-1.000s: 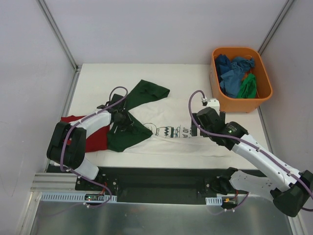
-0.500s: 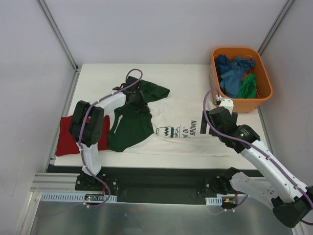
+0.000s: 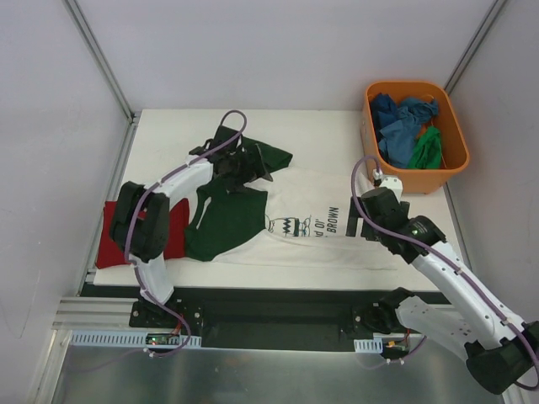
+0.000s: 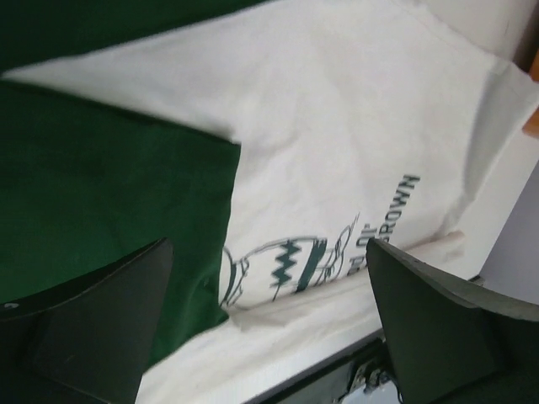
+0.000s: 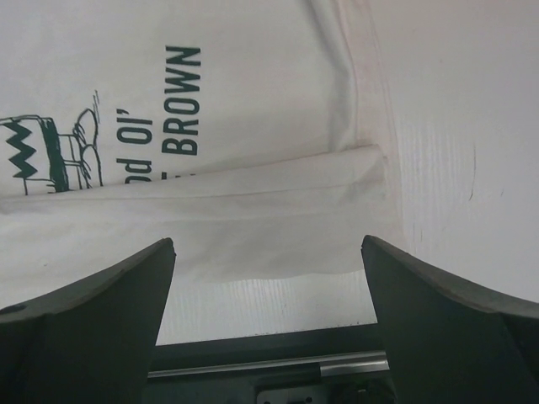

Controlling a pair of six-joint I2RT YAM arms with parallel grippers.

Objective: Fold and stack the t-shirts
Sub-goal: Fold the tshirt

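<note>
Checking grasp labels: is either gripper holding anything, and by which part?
Nothing is held. Left gripper and right gripper both stand open above the white t-shirt, with no cloth between the fingers.

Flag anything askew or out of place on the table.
The white t-shirt is not lying square: its dark green part sits bunched at an angle over the left side, and its near hem is doubled over unevenly. Nothing looks spilled or damaged.
</note>
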